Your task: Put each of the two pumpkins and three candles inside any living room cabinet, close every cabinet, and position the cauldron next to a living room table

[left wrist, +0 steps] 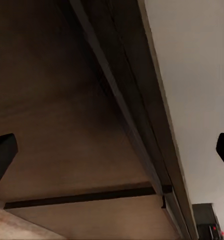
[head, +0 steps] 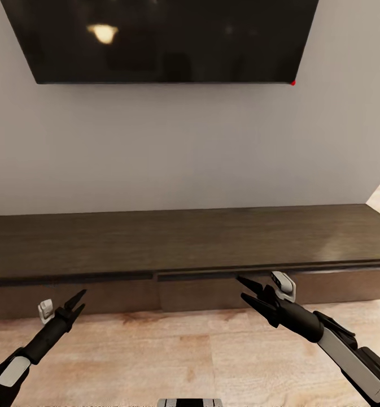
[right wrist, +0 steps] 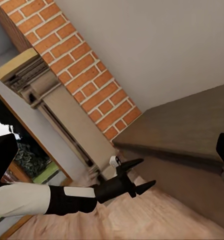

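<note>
1. 2 grippers are hanging in front of the cabinet, which is standing against the wall with both fronts pushed in.
2. Left gripper is hovering before the left front, jaws parted and gripping nothing.
3. Right gripper is sitting just under the top's front edge, at the right front, jaws spread and bare.
4. Above, a dark television is hanging on the wall.
5. Wooden floor is running beneath both arms.

television: top cut off | cabinet: both ends cropped
</note>
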Controlling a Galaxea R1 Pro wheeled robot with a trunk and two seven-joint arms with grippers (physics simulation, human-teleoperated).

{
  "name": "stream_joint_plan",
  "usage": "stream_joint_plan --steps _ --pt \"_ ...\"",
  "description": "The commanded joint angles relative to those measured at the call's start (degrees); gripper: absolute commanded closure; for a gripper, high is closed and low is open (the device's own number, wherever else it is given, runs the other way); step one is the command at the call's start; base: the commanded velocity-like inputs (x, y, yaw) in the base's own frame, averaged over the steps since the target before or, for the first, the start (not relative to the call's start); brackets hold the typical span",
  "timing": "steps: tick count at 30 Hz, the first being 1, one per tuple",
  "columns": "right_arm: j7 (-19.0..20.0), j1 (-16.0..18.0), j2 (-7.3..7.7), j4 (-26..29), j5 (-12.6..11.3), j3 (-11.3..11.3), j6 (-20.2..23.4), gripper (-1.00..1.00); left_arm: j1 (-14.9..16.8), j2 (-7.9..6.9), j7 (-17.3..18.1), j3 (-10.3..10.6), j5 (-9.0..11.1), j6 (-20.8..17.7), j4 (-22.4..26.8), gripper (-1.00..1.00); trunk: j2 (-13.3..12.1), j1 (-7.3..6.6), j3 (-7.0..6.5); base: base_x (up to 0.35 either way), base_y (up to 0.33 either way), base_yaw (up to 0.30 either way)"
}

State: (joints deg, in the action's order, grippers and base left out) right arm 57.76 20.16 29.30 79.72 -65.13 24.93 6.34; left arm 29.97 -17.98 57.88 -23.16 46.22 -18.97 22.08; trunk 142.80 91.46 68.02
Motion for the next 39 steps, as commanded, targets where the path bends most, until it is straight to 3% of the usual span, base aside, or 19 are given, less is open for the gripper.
stream_joint_plan --steps 1,10,16,22,31,35,39 --pt "0.13 0.06 0.08 -0.01 -0.61 0.12 0.60 -1.00 0.03 0.00 0.28 -0.14 0.21 -0.36 -0.12 -1.00 0.43 0.21 0.23 0.000 0.000 0.000" --pt "0.09 0.06 0.02 -0.01 -0.62 0.12 0.59 -1.00 0.03 0.28 0.21 -0.28 0.52 0.92 -0.08 -1.00 0.56 0.45 2.22 0.000 0.000 0.000" --pt "0.07 0.06 -0.11 -0.01 -0.61 0.12 0.58 -1.00 0.01 0.42 0.13 -0.23 2.71 1.74 -0.21 -1.00 0.64 0.60 3.55 0.000 0.000 0.000" --pt "0.08 0.06 -0.11 -0.01 -0.63 0.14 0.59 -1.00 0.02 1.21 -0.11 -0.22 3.13 1.78 -0.27 -1.00 0.72 0.76 4.88 0.000 0.000 0.000" --pt "0.07 0.06 -0.12 -0.01 -0.65 0.12 0.55 -1.00 0.00 2.17 0.31 -0.17 3.30 1.70 -0.32 -1.00 0.72 0.76 4.88 0.000 0.000 0.000" --pt "0.07 0.06 -0.12 -0.04 -0.63 0.12 0.53 -1.00 0.01 2.30 0.33 -0.15 6.19 1.68 -0.33 -1.00 0.72 0.76 4.88 0.000 0.000 0.000" --pt "0.07 0.06 -0.12 -0.06 -0.65 0.13 0.55 -1.00 0.02 2.30 0.08 -0.05 7.48 1.58 -0.60 -1.00 0.72 0.76 4.88 0.000 0.000 0.000"
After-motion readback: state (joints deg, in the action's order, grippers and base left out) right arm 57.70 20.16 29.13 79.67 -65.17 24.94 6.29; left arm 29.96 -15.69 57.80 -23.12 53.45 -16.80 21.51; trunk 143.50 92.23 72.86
